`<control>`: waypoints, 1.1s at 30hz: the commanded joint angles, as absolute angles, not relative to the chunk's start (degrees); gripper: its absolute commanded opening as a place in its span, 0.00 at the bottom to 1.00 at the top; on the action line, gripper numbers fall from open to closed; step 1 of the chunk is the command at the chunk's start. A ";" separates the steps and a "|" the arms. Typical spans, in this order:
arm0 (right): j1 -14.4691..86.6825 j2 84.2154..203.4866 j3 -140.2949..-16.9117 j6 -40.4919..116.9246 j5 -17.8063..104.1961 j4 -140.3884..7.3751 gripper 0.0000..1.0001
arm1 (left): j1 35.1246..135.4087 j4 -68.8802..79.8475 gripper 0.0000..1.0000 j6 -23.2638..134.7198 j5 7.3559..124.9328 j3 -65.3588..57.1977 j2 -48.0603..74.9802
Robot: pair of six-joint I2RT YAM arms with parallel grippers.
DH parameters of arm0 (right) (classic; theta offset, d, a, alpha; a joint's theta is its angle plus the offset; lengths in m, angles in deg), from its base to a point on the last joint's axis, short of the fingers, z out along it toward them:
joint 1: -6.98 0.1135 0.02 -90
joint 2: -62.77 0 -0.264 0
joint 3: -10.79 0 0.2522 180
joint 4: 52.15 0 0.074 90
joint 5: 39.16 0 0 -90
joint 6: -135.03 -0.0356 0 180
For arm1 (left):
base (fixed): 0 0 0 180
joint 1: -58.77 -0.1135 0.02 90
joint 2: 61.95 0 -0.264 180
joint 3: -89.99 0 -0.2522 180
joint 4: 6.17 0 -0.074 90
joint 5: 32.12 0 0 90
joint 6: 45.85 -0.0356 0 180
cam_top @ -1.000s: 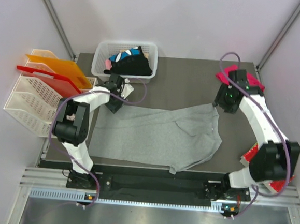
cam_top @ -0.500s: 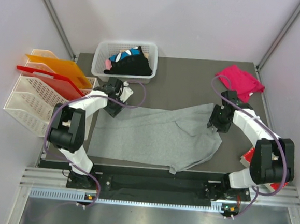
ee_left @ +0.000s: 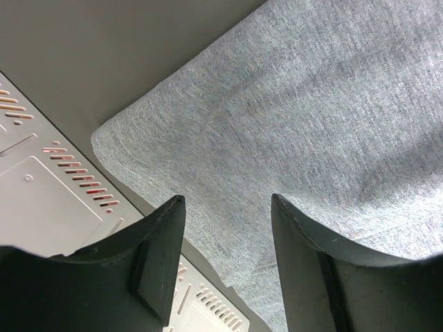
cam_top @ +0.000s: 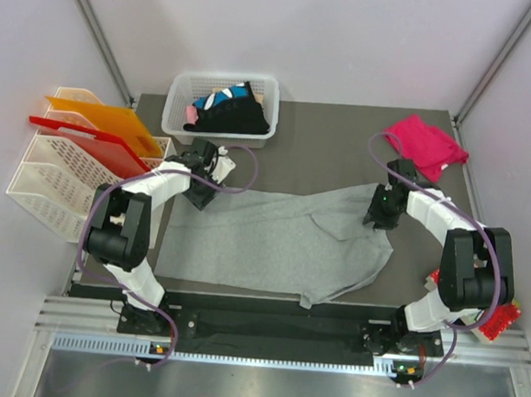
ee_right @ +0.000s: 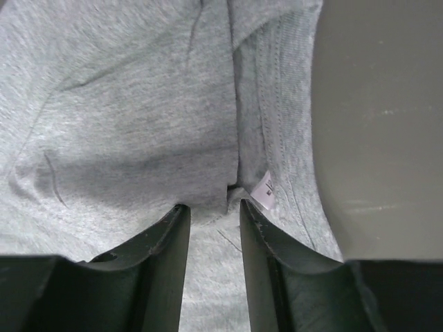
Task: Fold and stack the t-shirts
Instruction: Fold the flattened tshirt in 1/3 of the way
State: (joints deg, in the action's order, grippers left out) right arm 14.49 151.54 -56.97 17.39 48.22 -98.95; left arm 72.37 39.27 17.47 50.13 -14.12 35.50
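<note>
A large light grey t-shirt [cam_top: 271, 240] lies spread on the dark table, partly rumpled. My left gripper [cam_top: 198, 196] hangs open over its far left corner [ee_left: 228, 159], fingers [ee_left: 163, 242] apart above the cloth. My right gripper [cam_top: 381, 210] is open over the shirt's far right part, above the collar and its white label [ee_right: 266, 190]. A magenta-pink t-shirt [cam_top: 426, 144] lies crumpled at the far right corner. Black shirts with blue-white patches [cam_top: 231, 111] fill the white basket.
The white basket [cam_top: 179, 100] stands at the far left of the table. A white rack with orange and red folders [cam_top: 76, 151] stands off the left edge. A red patterned packet [cam_top: 500, 318] lies off the right near edge.
My right gripper has come down from beside the pink shirt to the grey shirt's far right part. My left gripper shifted slightly at the shirt's far left corner.
</note>
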 commanded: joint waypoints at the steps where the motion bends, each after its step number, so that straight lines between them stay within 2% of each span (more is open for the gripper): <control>1: 15.33 151.89 -56.76 17.26 46.62 -95.80 0.34 | 72.48 38.35 0.58 17.52 50.41 -14.11 35.26; 7: 15.59 152.24 -56.06 16.91 45.21 -95.44 0.33 | 72.48 38.61 0.58 17.96 50.59 -13.50 35.88; 11: 15.68 151.28 -53.96 17.34 45.38 -95.53 0.49 | 72.48 38.88 0.58 18.39 50.85 -13.41 35.88; 16: 15.68 149.35 -50.62 16.99 45.48 -95.18 0.51 | 72.48 39.23 0.58 18.83 50.85 -13.32 35.88; 18: 15.68 148.64 -49.91 16.82 45.39 -94.39 0.47 | 72.48 39.40 0.58 19.01 50.85 -13.15 35.96; 23: 15.77 148.73 -49.81 16.38 44.95 -94.21 0.17 | 72.48 39.67 0.58 19.19 50.68 -13.14 35.79; 26: 16.03 147.76 -50.78 16.47 45.03 -95.35 0.07 | 72.48 39.76 0.58 19.36 50.68 -13.23 35.61; 29: 16.12 146.10 -52.97 16.73 45.12 -98.07 0.06 | 72.48 39.93 0.58 19.54 50.85 -13.41 35.52; 33: 16.73 142.59 -57.45 16.91 45.56 -104.91 0.12 | 72.48 39.84 0.58 19.71 51.11 -13.32 35.70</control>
